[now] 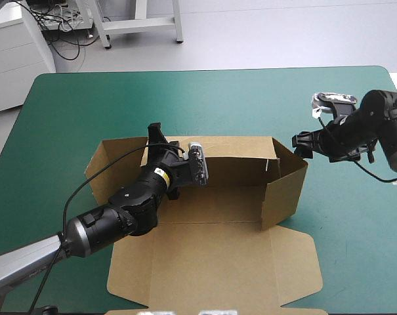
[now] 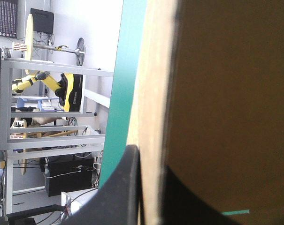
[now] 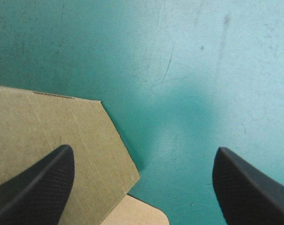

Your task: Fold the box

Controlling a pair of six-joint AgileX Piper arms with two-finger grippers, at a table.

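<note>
Pinching the box point(image 1: 218, 197) by its far wall with my left gripper point(image 2: 151, 157); my right gripper point(image 3: 142, 149) hangs spread, the side wall just beside it.

Box seen only in parts
Left wrist view: the box point(image 2: 217, 84) is a blurred brown field running past the edges, one wall's edge pinched in the left gripper point(image 2: 151, 178). Right wrist view: only one wall corner shows, partly behind a finger point(image 3: 38, 187) of the right gripper point(image 3: 142, 187).

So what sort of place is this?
Probably a robotics lab bench: a teal-green covered table, a part-folded brown cardboard box, the left gripper shut on its far wall, the right gripper open nearby.
</note>
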